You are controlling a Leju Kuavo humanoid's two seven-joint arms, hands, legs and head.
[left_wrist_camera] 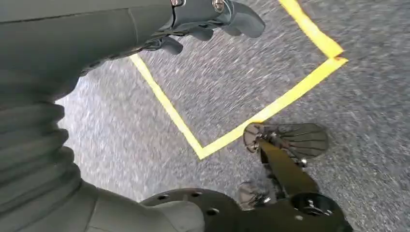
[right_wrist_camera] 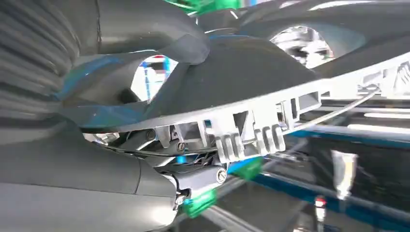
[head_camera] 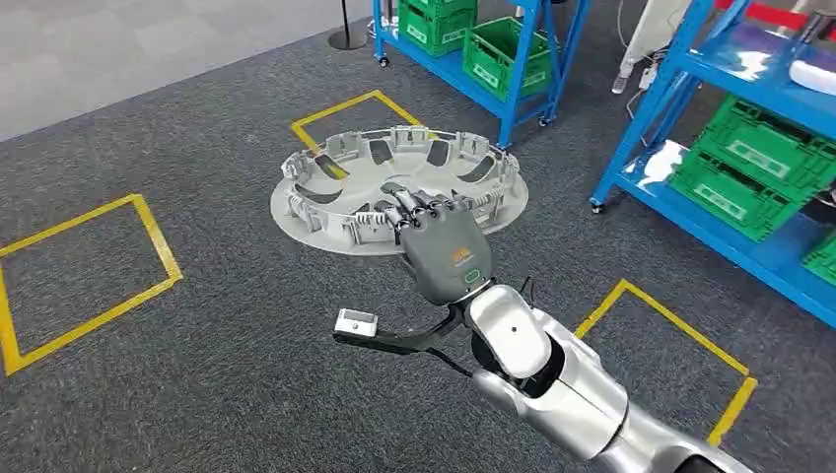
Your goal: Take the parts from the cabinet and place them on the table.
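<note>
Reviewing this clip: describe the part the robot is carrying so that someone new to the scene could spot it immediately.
Start at the blue shelving racks holding green crates, then look to the dark carpet in front of them. There the right hand grips the near rim of a large round grey wheel cover. It is the one pale disc in view, ringed with clips and curved openings.

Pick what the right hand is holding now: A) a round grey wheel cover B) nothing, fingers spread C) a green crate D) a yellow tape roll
A: in the head view the right hand grips the near rim of the round grey wheel cover, carried above the carpet, and the right wrist view shows the cover's clipped rim against the hand; the green crates sit on the blue shelves.
</note>
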